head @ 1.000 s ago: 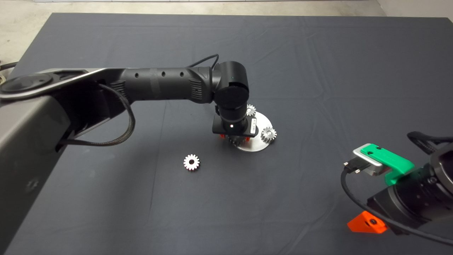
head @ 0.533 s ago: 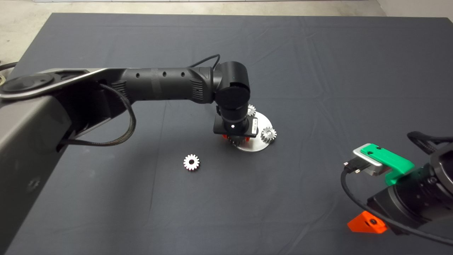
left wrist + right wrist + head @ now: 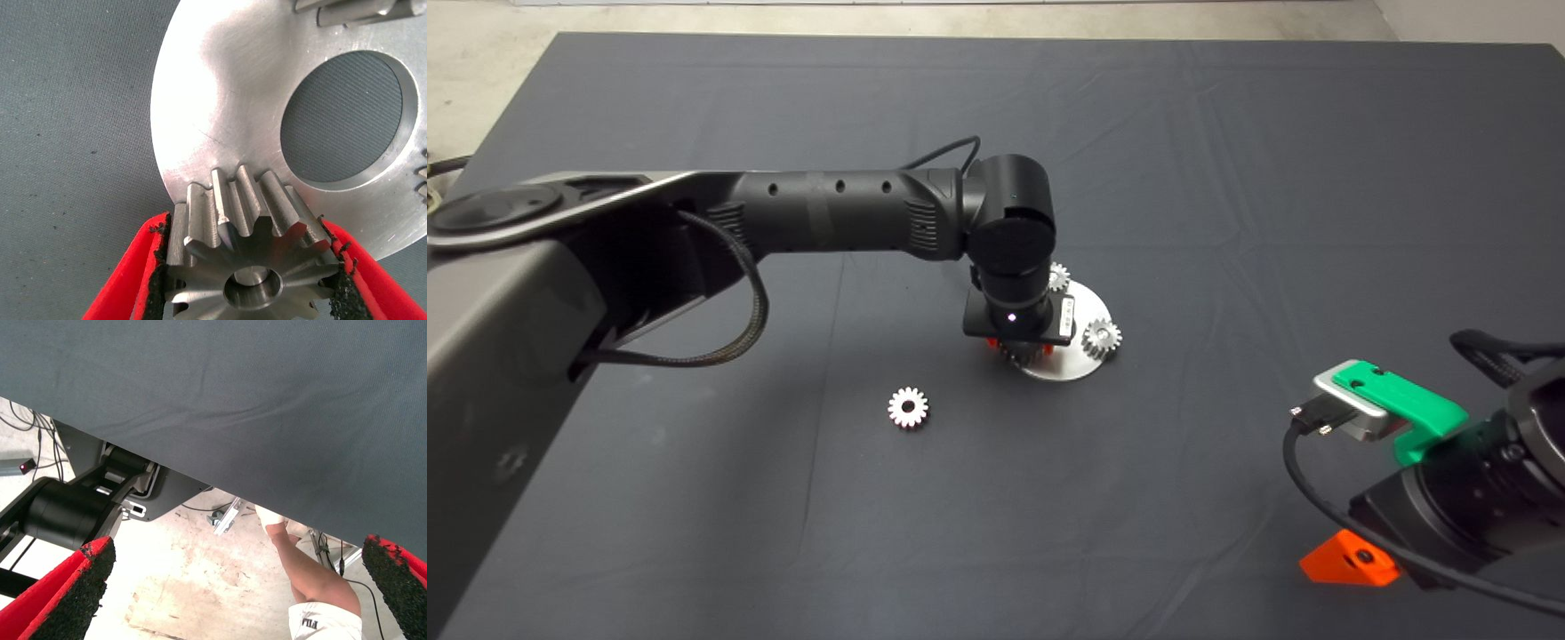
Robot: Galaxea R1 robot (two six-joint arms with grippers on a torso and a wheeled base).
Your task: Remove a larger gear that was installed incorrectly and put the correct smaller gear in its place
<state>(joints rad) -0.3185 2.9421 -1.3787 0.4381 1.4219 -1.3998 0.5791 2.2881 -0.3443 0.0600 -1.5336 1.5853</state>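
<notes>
dark mat (image 3: 1227, 178) covers the whole table. left arm reaches in over the round steel plate (image 3: 220, 113), left gripper (image 3: 252, 267) clamped on the larger gear (image 3: 250, 250) at the plate's rim, pads on opposite teeth, probably so it lifts straight off its pin. right gripper (image 3: 237, 587) sits parked at the lower right, fingers spread. smaller gear (image 3: 908, 407) lies loose on the mat nearby, presumably the replacement.

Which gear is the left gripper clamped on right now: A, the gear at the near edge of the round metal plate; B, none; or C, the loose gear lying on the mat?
A: in the left wrist view the red fingers pinch the larger gear on the plate.
</notes>
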